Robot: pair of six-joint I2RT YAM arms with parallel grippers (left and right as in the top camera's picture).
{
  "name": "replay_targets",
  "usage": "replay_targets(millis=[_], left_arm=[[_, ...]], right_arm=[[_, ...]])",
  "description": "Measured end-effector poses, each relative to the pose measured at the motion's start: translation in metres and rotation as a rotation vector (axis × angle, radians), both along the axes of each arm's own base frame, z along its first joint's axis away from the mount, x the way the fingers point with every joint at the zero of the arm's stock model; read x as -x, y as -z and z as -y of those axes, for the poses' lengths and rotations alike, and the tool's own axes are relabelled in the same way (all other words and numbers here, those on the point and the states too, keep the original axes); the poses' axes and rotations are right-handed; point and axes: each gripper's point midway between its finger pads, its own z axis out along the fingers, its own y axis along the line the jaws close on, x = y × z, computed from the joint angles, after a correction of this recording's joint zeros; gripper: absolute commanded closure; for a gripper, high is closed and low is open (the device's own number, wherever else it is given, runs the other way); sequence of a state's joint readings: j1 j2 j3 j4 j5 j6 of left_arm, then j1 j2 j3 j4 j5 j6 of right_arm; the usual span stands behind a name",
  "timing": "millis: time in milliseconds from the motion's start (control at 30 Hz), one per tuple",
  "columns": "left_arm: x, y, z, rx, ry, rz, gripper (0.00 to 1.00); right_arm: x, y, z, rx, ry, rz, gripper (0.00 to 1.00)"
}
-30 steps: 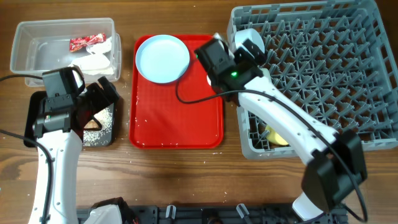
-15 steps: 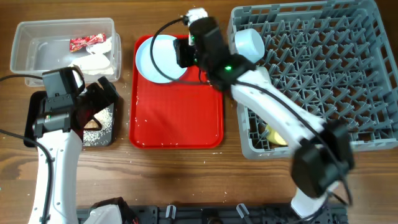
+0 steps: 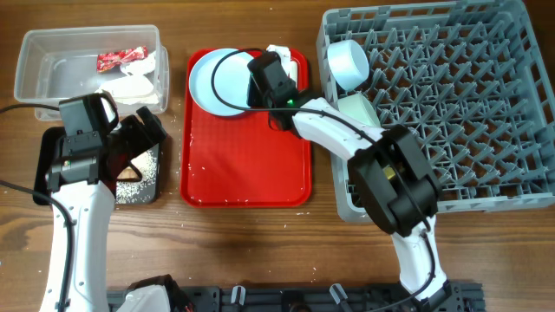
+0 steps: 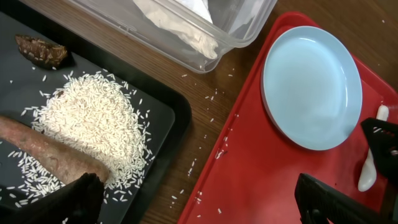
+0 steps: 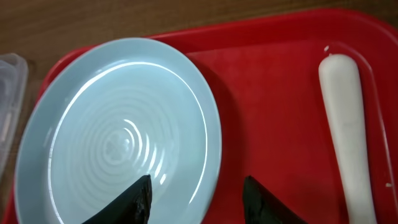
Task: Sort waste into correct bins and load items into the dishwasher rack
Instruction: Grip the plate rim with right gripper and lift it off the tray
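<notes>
A round light-blue plate (image 5: 118, 130) lies on a flat red serving tray (image 5: 273, 124), its right rim between the spread black fingers (image 5: 132, 202), with a white plastic spoon (image 5: 345, 124) near on the right.

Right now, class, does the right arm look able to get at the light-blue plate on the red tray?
Probably yes. The right hand hangs over the rim of the plate with fingers open. Nothing lies on the plate, and the white spoon rests apart on the red tray.

One each: plate (image 3: 224, 80), spoon (image 5: 345, 124), bowl (image 3: 349, 61), rack (image 3: 451, 104), clear tub (image 3: 35, 78), black tray (image 4: 168, 112), red tray (image 3: 247, 165).
</notes>
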State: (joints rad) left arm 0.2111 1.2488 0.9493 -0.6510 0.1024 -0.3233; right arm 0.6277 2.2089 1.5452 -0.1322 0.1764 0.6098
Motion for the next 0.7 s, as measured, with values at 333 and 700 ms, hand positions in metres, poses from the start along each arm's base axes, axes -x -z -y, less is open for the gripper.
replay_targets(millis=[333, 700], left_arm=[[0.0, 0.0, 0.0, 0.0, 0.0, 0.0, 0.0], [0.0, 0.0, 0.0, 0.0, 0.0, 0.0, 0.0]], right_arm=[[0.013, 0.031, -0.008, -0.037, -0.022, -0.102, 0.84], [0.041, 0.043, -0.007, -0.078, 0.016, -0.286, 0.96]])
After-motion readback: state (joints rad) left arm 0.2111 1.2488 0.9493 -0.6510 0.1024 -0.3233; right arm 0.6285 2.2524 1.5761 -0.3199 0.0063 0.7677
